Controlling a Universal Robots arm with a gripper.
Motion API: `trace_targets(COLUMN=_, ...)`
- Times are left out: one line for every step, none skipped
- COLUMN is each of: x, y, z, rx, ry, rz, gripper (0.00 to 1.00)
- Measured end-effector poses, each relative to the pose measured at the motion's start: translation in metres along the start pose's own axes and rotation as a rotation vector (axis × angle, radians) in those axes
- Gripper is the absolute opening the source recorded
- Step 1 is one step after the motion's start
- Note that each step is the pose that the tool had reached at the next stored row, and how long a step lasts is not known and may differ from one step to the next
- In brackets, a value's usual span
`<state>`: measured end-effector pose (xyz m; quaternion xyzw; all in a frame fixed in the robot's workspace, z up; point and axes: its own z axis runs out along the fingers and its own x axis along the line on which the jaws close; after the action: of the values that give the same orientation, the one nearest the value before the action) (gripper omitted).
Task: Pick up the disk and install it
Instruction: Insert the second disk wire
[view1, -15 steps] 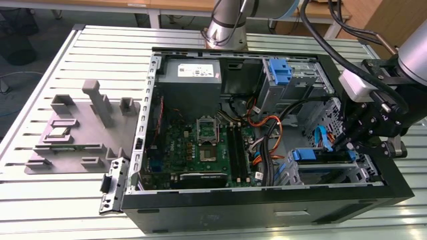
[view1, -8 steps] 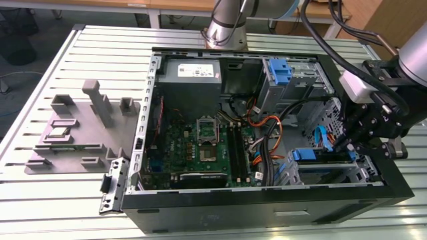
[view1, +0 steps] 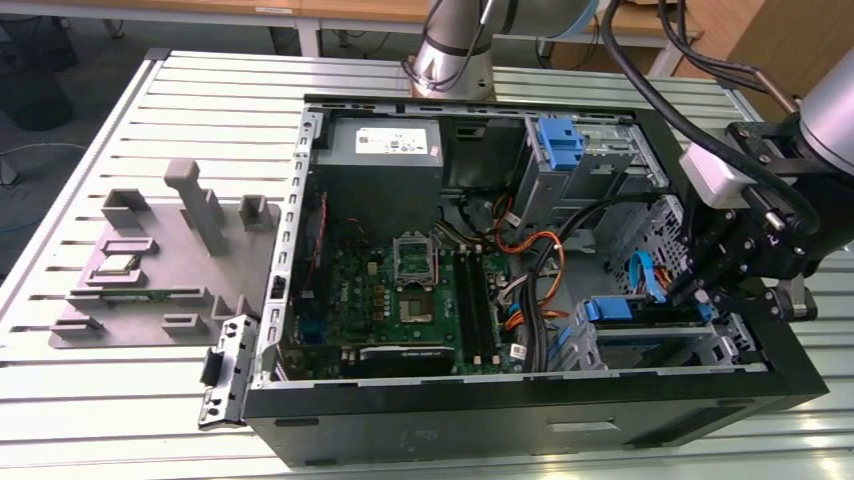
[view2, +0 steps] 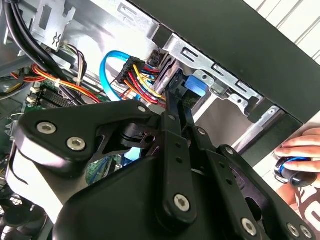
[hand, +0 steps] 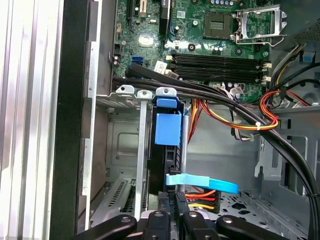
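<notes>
Disk going into its slot

The gripper (hand: 172, 210) looks clenched at the disk (hand: 167, 129), standing in the case (view1: 534, 415) bay. Best push straight, clear of the cables (hand: 240, 117).

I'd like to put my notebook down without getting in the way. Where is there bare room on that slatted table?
The slatted table is bare in front of the grey fixture tray, along the near edge beside the computer case, and behind the tray near the far edge. It is crowded inside the case, where cables and the end effector sit by the disk.
</notes>
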<state>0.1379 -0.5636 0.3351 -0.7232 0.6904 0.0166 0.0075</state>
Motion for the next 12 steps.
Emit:
trace_targets(x=0.0002, y=0.0000, z=0.0001, rx=0.0000, ry=-0.0002, rz=0.001, gripper=0.17)
trace_targets(x=0.0003, y=0.0000, z=0.0000, rx=0.0000, ry=-0.0001, rz=0.002, gripper=0.17)
trace_targets(x=0.0004, y=0.0000, z=0.0000, rx=0.0001, ry=-0.0001, rz=0.003, gripper=0.17)
trace_targets(x=0.0004, y=0.0000, z=0.0001, rx=0.0002, ry=-0.0003, rz=0.009, gripper=0.17)
trace_targets(x=0.0005, y=0.0000, z=0.0001, rx=0.0006, ry=-0.0004, rz=0.018, gripper=0.17)
trace_targets(x=0.0005, y=0.0000, z=0.0002, rx=0.0009, ry=-0.0004, rz=0.028, gripper=0.17)
trace_targets(x=0.0005, y=0.0000, z=0.0002, rx=0.0012, ry=-0.0004, rz=0.038, gripper=0.17)
trace_targets(x=0.0005, y=0.0000, z=0.0002, rx=0.0014, ry=-0.0004, rz=0.042, gripper=0.17)
trace_targets(x=0.0005, y=0.0000, z=0.0003, rx=0.0014, ry=-0.0005, rz=0.043, gripper=0.17)
trace_targets(x=0.0005, y=0.0000, z=0.0003, rx=0.0015, ry=-0.0006, rz=0.043, gripper=0.17)
trace_targets(x=0.0005, y=0.0001, z=0.0004, rx=0.0015, ry=-0.0007, rz=0.043, gripper=0.17)
trace_targets(x=0.0005, y=0.0003, z=0.0005, rx=0.0015, ry=-0.0007, rz=0.043, gripper=0.17)
